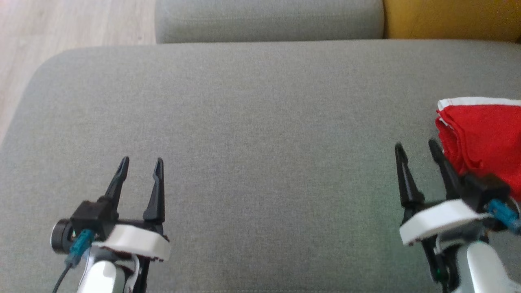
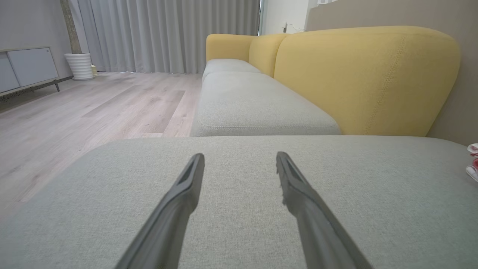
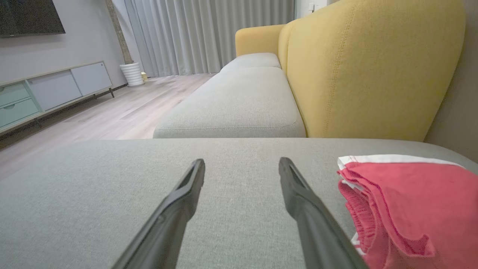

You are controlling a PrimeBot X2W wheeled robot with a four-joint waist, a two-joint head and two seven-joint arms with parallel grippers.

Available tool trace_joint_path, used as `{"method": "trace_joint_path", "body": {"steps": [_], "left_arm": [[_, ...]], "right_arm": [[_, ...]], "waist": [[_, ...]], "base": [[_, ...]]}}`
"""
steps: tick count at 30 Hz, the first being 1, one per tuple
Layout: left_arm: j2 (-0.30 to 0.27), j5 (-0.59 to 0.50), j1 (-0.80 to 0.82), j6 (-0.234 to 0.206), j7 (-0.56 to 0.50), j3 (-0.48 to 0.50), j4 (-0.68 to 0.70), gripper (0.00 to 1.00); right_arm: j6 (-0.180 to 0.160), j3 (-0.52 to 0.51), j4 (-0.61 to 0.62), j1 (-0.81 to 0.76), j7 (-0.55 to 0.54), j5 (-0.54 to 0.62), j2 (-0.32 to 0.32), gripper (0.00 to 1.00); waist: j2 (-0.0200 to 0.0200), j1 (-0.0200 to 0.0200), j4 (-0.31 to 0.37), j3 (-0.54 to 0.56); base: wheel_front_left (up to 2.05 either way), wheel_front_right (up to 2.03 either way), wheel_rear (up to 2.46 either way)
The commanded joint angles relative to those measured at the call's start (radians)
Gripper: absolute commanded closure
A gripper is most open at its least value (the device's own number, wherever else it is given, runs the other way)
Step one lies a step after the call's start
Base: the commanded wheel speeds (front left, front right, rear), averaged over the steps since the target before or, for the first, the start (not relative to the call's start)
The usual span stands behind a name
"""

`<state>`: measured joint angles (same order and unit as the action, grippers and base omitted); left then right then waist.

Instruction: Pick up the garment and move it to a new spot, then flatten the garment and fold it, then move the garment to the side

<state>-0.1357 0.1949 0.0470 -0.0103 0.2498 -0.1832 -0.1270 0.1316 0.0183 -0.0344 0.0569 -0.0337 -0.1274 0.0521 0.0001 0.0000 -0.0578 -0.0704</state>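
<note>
Red garment [image 1: 484, 130] with white trim lies folded in a layered stack at the far right of the grey sofa cushion [image 1: 260, 122], running off the right edge of the head view. Right claw [image 1: 416, 145] is open and empty, low over the cushion just left of the garment, with its fingers pointing away toward the yellow backrest [image 3: 366, 67]. Left claw [image 1: 141, 160] is also open and empty, near left over bare cushion, well apart from the garment.
</note>
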Motion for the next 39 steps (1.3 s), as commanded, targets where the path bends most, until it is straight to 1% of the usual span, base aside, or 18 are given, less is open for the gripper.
{"method": "trace_joint_path", "body": {"steps": [1, 7, 14, 24, 39], "left_arm": [[-0.023, -0.003, 0.019, -0.008, 0.012, 0.030, 0.029, 0.00], [-0.031, -0.007, -0.024, -0.009, 0.001, 0.013, 0.027, 0.00], [-0.041, -0.002, -0.056, -0.013, -0.017, 0.008, 0.039, 0.00], [-0.046, 0.016, -0.069, -0.014, -0.034, 0.002, 0.043, 0.00], [-0.055, 0.024, -0.065, -0.022, -0.036, -0.006, 0.041, 0.00]], "right_arm": [[-0.001, 0.016, 0.038, -0.001, 0.009, -0.007, -0.002, 0.00], [-0.001, -0.004, 0.058, -0.076, 0.004, -0.021, -0.002, 0.00], [-0.001, -0.005, 0.091, -0.129, -0.007, -0.022, -0.002, 0.00], [-0.001, -0.005, 0.114, -0.137, -0.022, -0.017, -0.002, 0.00], [-0.001, -0.006, 0.111, -0.138, -0.020, -0.027, -0.002, 0.00]], "waist": [[-0.0001, 0.0000, -0.005, 0.023], [-0.0001, 0.0000, -0.005, 0.071], [-0.0001, 0.0000, 0.001, 0.094], [-0.0001, 0.0000, 0.004, 0.097], [-0.0001, 0.0000, 0.006, 0.094]], "base": [[0.00, 0.00, 0.00], [0.00, 0.00, 0.00], [0.00, 0.00, 0.00], [0.00, 0.00, 0.00], [0.00, 0.00, 0.00]]}}
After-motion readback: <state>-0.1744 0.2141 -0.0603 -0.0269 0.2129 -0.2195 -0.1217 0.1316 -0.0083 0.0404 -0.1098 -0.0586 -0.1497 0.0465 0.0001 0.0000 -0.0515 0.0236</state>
